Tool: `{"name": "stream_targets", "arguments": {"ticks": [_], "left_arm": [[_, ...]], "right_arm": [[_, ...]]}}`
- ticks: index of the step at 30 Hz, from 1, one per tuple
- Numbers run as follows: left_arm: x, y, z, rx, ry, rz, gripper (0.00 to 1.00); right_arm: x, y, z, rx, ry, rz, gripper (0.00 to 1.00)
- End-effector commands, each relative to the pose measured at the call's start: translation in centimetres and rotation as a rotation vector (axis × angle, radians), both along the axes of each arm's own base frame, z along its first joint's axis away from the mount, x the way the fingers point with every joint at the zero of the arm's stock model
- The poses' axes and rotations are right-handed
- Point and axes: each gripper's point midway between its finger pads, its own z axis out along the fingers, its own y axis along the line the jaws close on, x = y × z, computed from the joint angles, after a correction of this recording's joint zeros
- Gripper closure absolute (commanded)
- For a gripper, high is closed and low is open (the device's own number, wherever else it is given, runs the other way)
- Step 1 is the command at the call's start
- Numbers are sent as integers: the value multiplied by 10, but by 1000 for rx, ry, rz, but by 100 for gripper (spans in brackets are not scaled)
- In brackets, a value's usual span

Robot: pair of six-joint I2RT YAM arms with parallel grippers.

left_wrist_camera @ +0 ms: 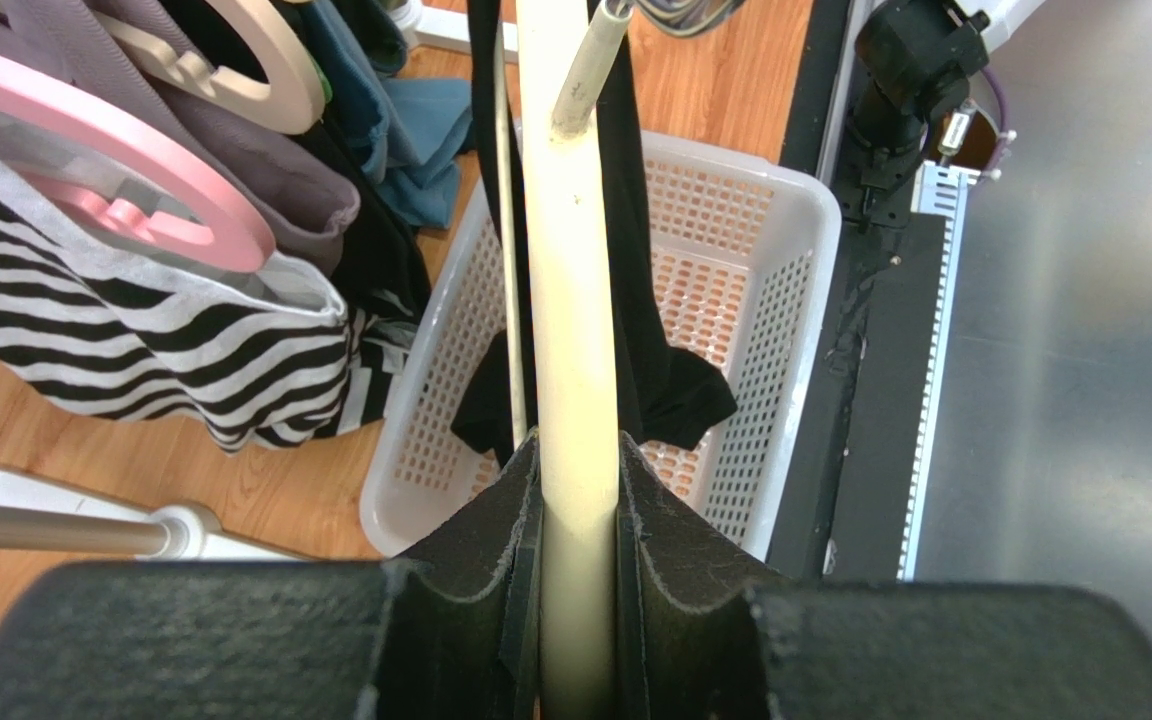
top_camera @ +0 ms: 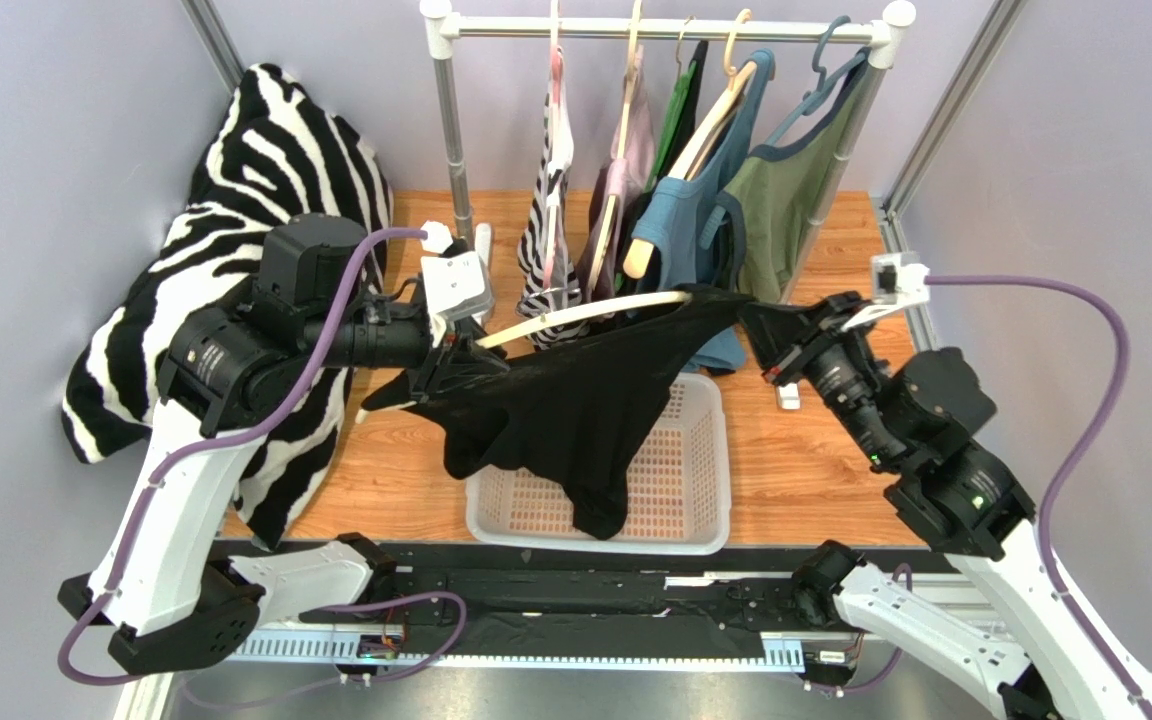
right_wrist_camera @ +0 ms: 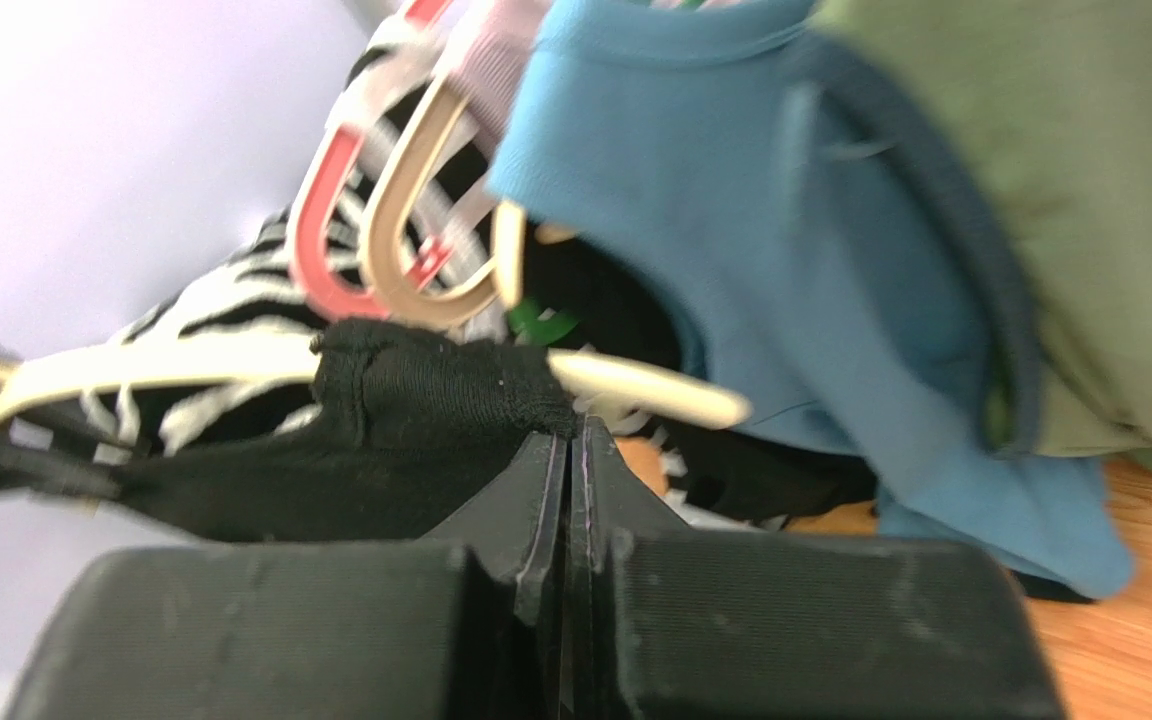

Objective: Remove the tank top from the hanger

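Observation:
A black tank top (top_camera: 582, 405) hangs on a cream hanger (top_camera: 582, 315) held level above the white basket (top_camera: 695, 480). My left gripper (top_camera: 455, 338) is shut on the hanger near its middle; in the left wrist view the cream bar (left_wrist_camera: 575, 300) runs straight out from between the fingers (left_wrist_camera: 579, 465), with black cloth (left_wrist_camera: 672, 390) drooping into the basket (left_wrist_camera: 778, 210). My right gripper (top_camera: 760, 320) sits at the hanger's right end, with its jaws pressed together on the edge of the black shoulder fabric (right_wrist_camera: 417, 390). The hanger tip (right_wrist_camera: 657, 390) pokes out just short of the right gripper (right_wrist_camera: 570, 435).
A clothes rack (top_camera: 657, 26) stands at the back with several garments on hangers, among them a blue top (top_camera: 687, 225) and a green one (top_camera: 793, 195), close behind the right gripper. A zebra-striped cloth (top_camera: 267, 195) lies heaped at the left, behind the left arm.

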Motion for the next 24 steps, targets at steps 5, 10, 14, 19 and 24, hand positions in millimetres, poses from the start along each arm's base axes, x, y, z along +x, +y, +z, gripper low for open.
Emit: {"name": "stream_targets", "arguments": {"ticks": [5,10,14,19,24], "left_arm": [[-15,15,7,-3,-96,-11,100],[-20,17,23,-34,-131,-14,100],[-28,18,45,-81,-168,-29,100],[-31,16,58,-109,-191,-47,100],[-24,9,53,-103,-163,-57,100]], "right_arm": [[18,-58,14,82,22,-298,100],[31,-69,-16,25,135,-396,100],[35,-80,-34,-3,191,-450,100],[33,-71,-43,-20,206,-391,100],[24,-40,-35,-39,149,-200,100]]}}
